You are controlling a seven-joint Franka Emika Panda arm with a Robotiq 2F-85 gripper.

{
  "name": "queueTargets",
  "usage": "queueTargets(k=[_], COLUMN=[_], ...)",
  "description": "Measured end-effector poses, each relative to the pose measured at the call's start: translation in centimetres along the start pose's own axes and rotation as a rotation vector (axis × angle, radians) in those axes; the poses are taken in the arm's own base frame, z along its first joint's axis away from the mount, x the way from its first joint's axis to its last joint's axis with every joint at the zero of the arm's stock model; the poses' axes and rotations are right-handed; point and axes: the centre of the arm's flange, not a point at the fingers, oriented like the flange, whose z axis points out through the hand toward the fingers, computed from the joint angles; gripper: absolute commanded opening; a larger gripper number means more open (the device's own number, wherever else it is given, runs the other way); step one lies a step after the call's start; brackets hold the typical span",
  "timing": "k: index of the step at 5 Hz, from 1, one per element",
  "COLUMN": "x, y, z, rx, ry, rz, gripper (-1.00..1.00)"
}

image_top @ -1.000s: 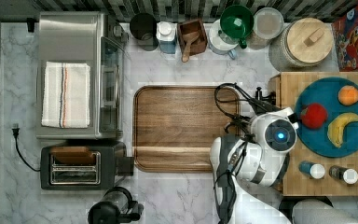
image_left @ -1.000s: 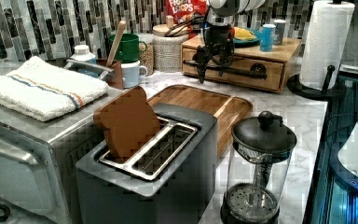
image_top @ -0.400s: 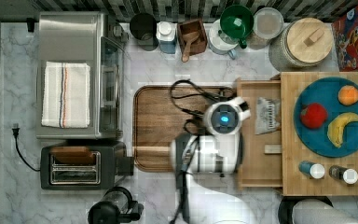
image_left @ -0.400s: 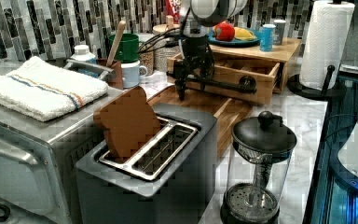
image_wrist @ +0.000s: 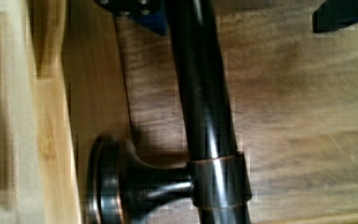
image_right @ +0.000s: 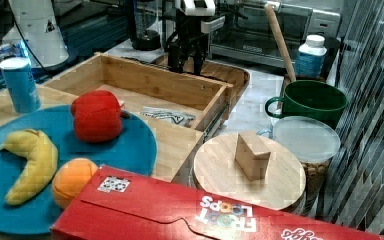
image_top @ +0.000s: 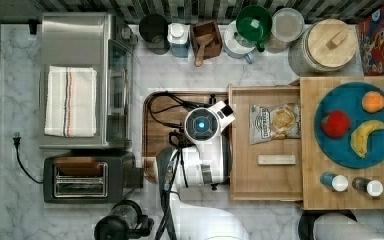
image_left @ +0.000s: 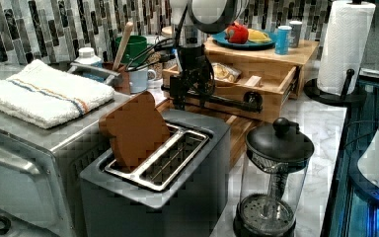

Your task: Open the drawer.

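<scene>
— Where's the drawer [image_top: 265, 145]?
— Pulled out of its cabinet [image_top: 350, 195], over the brown tray [image_top: 155, 125] in the top view.
— And your gripper [image_left: 190, 98]?
— At the black bar handle [image_wrist: 205, 112]. My fingers flank it; they're open, not clamped.

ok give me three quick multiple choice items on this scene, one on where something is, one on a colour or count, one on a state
1. Where is the chip bag?
A. inside the drawer
B. on the blue plate
C. on the toaster

2. How many pieces of food lie on the blue plate?
A. one
B. three
C. five

3. What state is the drawer in?
A. shut flush
B. pulled out
C. lifted off the cabinet

Answers:
1 A, since the top view shows the bag on the drawer floor.
2 B, as a red pepper, a banana and an orange fruit sit there.
3 B, since its inside is open to view and its front with the black handle stands out over the wooden tray.
</scene>
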Motion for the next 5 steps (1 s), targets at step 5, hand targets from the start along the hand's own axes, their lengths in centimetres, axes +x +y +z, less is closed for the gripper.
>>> queueTargets(k=[5], x=[0.05], y=[0.28], z=[0.00], rx=[-0.012], ry=[-0.029], rz=[0.099], gripper=[1.00])
